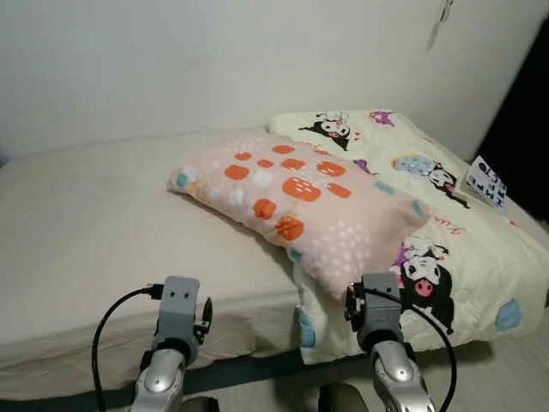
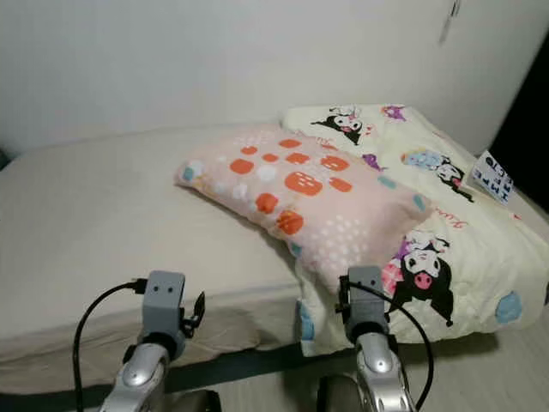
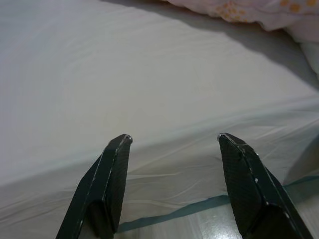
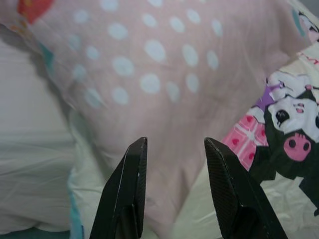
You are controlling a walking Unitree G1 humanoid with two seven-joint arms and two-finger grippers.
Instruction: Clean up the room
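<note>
A pink pillow [image 1: 300, 193] with orange and white spots lies slantwise on the bed, partly on a cream cartoon-print blanket [image 1: 455, 249] that covers the bed's right side. The pillow [image 4: 159, 74] also shows in the right wrist view, just beyond my right gripper [image 4: 174, 144], whose fingers stand open and empty. In the head view my right arm [image 1: 382, 322] is raised before the pillow's near corner. My left gripper [image 3: 174, 139] is open over the bed's front edge, with bare sheet [image 3: 149, 74] beyond it; its arm [image 1: 176, 318] is raised at the lower left.
The cream bed sheet [image 1: 94, 223] fills the left half of the bed. A small printed card or box [image 1: 486, 182] lies on the blanket at the far right. A white wall [image 1: 214, 60] is behind the bed. Pale floor [image 1: 506, 369] shows at the lower right.
</note>
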